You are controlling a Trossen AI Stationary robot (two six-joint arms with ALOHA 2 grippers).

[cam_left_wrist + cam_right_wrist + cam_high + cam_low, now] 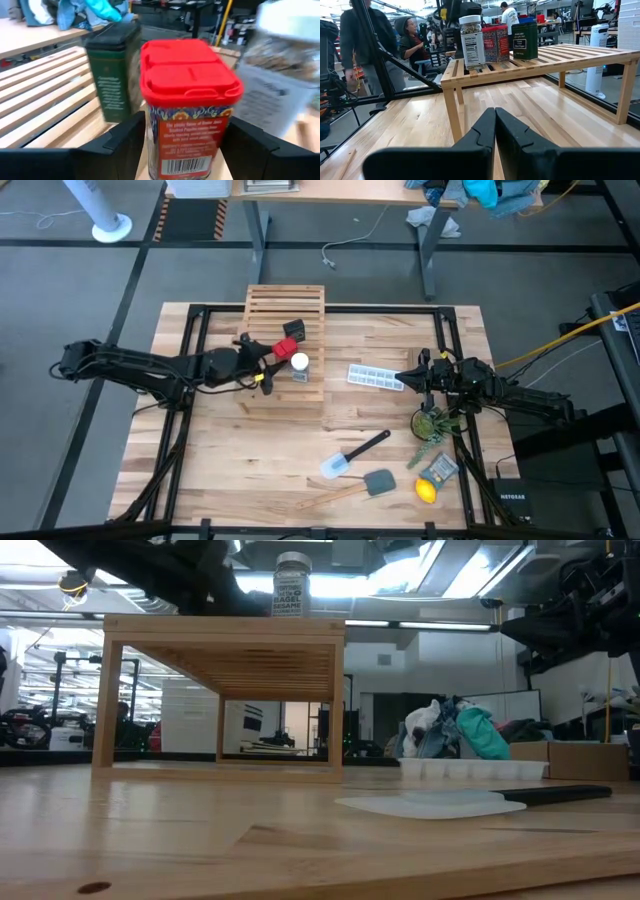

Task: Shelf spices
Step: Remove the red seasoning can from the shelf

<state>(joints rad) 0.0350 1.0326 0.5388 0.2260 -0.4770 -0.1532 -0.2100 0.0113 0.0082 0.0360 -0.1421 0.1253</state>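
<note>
- All three spices up on the slatted wooden shelf (284, 340) at the far side of the bench (250, 470): red-lidded spice tin (187, 107), dark green-black tin (114, 72) just behind it, clear jar with white lid (472, 41) beside them near the shelf's front edge.
- Left gripper (182, 145) over the shelf, fingers (117, 142) open on either side of the red tin; contact with its walls not clear from the wrist view.
- Right gripper (495, 135) raised over the bench by the white ice-cube tray (375, 378), fingers pressed closed on nothing, well apart from the shelf; waiting.
- Step in hand, by judgement: closing on the red tin to pick it up and move it.
- To do it well: close fingers evenly, so neither drags the tin sideways.
- When setting it down, check base flat across slats, not tilted into a gap.
- Back out straight along the approach line, wrist level.
- Mind the jar, just beside the red tin: a sideways swing could tip it off the front edge.
</note>
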